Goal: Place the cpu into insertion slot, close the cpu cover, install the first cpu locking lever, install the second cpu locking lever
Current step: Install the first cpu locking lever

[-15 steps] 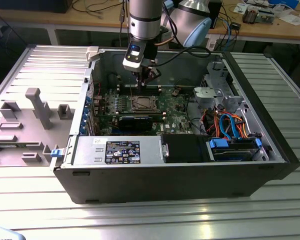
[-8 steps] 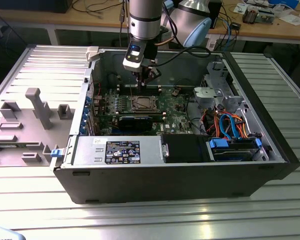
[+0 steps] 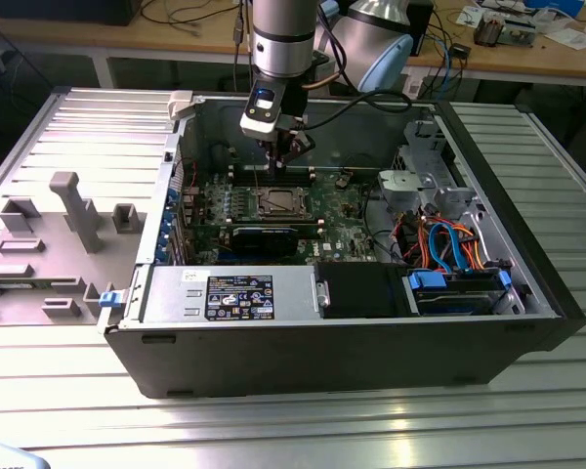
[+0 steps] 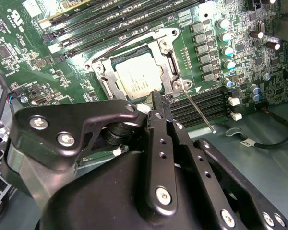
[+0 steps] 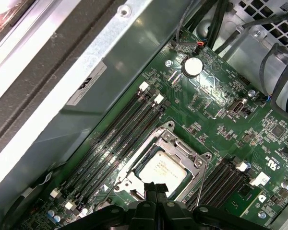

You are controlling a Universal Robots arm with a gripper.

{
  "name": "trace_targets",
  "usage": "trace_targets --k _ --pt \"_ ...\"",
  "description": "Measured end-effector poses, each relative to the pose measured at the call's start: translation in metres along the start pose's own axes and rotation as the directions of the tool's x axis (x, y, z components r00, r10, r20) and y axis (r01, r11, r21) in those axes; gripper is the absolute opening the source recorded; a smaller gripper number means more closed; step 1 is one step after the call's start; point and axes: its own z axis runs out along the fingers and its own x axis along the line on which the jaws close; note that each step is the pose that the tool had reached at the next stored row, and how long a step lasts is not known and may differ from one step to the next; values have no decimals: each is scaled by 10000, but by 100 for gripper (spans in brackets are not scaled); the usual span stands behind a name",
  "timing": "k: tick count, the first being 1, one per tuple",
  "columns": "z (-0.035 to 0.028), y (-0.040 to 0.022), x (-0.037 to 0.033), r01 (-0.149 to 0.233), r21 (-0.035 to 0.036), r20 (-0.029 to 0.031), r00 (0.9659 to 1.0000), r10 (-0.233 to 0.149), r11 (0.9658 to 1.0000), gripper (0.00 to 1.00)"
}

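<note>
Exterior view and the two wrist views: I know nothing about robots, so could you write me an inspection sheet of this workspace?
Surface: ridged metal table carrying an open computer case.
Job's things: cpu lies in the insertion slot; cpu cover lies over it; a thin wire lever sticks out beside it.
Clutter: grey plastic fixtures on the table, exterior view's left.
Pincer: fingers together, close to the slot's edge.
Cables: orange and blue cables inside the case.
Surroundings: wooden bench behind, strewn with items.
</note>
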Motion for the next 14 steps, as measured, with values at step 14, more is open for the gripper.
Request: trace_targets --k 14 --pt "0 0 0 62 -1 0 10000 -62 10000 11"
